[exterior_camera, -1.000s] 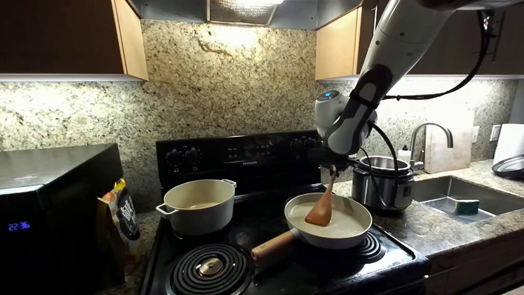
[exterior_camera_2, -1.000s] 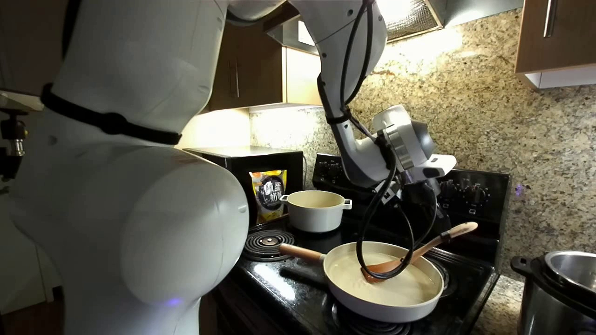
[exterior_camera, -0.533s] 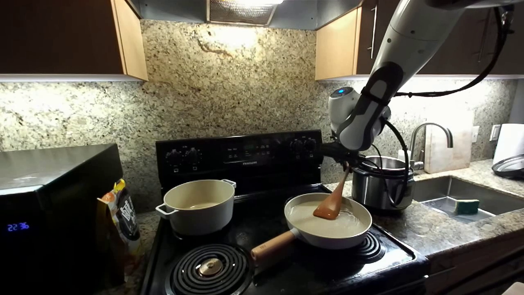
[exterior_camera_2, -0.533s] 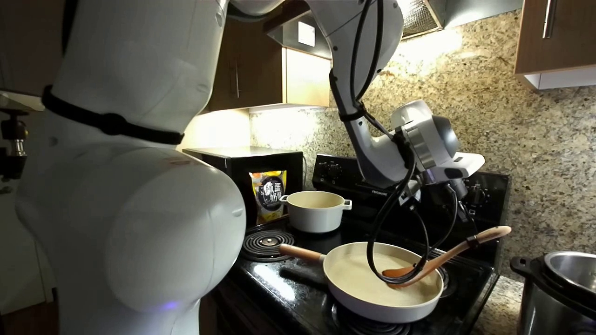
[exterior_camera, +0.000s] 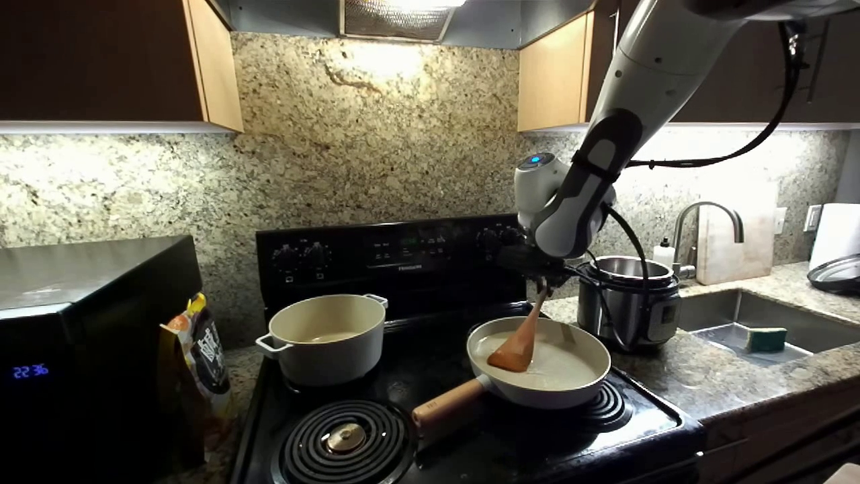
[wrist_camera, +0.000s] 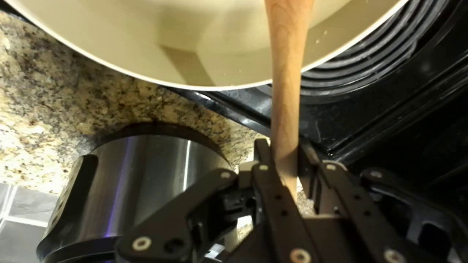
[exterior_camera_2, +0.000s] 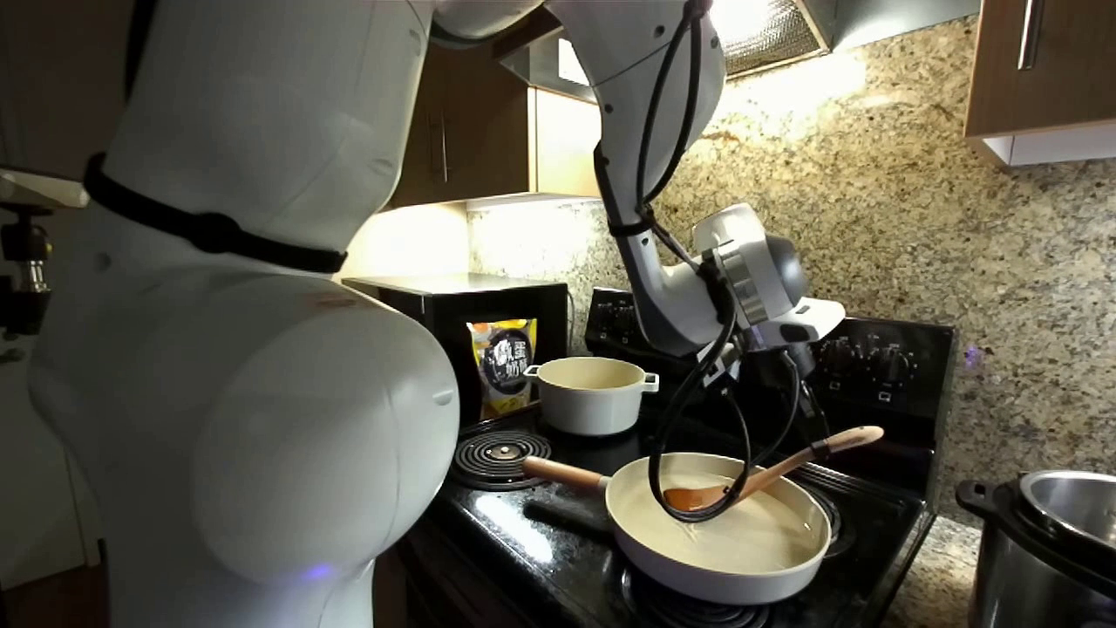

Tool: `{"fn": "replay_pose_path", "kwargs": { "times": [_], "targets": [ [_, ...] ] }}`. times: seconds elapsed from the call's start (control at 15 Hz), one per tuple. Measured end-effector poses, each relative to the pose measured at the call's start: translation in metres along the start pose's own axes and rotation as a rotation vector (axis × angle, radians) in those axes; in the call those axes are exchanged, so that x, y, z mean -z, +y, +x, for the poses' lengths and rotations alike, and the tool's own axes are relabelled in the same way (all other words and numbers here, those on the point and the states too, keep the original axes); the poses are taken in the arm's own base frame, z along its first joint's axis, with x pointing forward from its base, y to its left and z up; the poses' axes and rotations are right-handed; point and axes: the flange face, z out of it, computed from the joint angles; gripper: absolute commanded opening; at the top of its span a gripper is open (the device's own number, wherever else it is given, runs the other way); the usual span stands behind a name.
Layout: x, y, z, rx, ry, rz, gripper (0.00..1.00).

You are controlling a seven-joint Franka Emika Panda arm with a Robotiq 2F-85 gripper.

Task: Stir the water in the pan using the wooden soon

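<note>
The wooden spoon, a flat-bladed turner, has its orange-brown blade [exterior_camera: 516, 348] in the shallow water [exterior_camera: 568, 359] of the cream pan [exterior_camera: 547, 398]. The blade is near the pan's handle side, and the spoon is tilted. In an exterior view the spoon [exterior_camera_2: 767, 475] leans over the pan [exterior_camera_2: 697, 583], its pale handle end sticking out past my gripper [exterior_camera_2: 819, 449]; a cable loop partly covers the blade. In the wrist view my gripper [wrist_camera: 285, 155] is shut on the spoon's handle [wrist_camera: 288, 54], just outside the pan's rim [wrist_camera: 219, 87]; the blade is out of view there.
A white two-handled pot [exterior_camera: 329, 359] stands at the stove's back. A steel pressure cooker [exterior_camera: 625, 312] stands close beside the pan and under my gripper in the wrist view [wrist_camera: 146, 175]. The pan's wooden handle [exterior_camera: 447, 402] points outward. Black cables [exterior_camera_2: 663, 436] hang over the pan.
The arm and spoon first moved toward the pressure cooker, then back toward the pan's handle side, slightly past where they were. The pan stays in place and the grip holds.
</note>
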Motion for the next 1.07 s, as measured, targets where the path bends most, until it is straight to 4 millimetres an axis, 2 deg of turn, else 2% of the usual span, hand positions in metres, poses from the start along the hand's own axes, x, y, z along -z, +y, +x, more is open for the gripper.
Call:
{"fn": "replay_pose_path", "kwargs": {
  "times": [0.07,0.2,0.47,0.6,0.73,1.07],
  "targets": [
    [0.0,-0.002,-0.004,0.006,-0.004,0.003,0.05],
    [0.0,0.0,0.0,-0.001,-0.003,0.002,0.05],
    [0.002,0.022,0.035,-0.067,0.019,-0.008,0.05],
    [0.001,0.029,0.044,-0.086,0.024,-0.016,0.05],
    [-0.001,0.028,0.038,-0.078,0.015,-0.022,0.05],
    [-0.008,0.003,-0.012,0.013,-0.032,-0.016,0.05]
  ]
}}
